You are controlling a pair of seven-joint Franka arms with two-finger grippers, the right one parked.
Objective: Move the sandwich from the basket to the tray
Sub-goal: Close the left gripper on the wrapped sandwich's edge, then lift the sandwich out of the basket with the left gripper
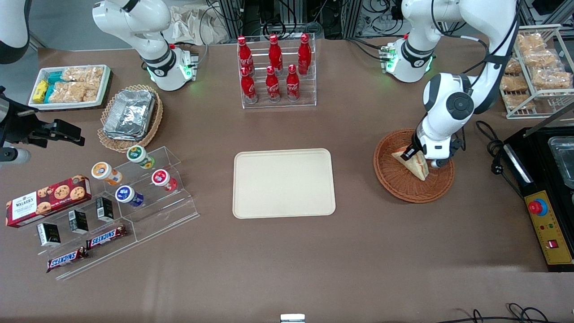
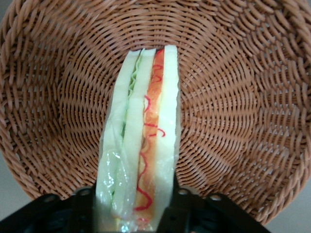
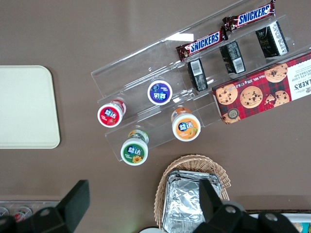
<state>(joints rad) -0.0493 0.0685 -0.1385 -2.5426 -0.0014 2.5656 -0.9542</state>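
Note:
The sandwich [image 1: 411,163] is a wrapped wedge of white bread with a red-orange and green filling, standing on edge in the reddish-brown wicker basket [image 1: 394,179] toward the working arm's end of the table. My gripper [image 1: 419,158] reaches down into the basket and is shut on the sandwich [image 2: 141,145]: one black finger presses each bread face, with the basket's weave [image 2: 233,97] all around. The cream tray [image 1: 284,183] lies flat at the table's middle, bare, also seen at the edge of the right wrist view [image 3: 26,107].
A rack of red cola bottles [image 1: 274,69] stands farther from the front camera than the tray. A black control box [image 1: 547,224] and cable [image 1: 493,148] sit beside the basket. A tan basket of foil containers [image 1: 130,114] and a clear snack stand [image 1: 130,197] lie toward the parked arm's end.

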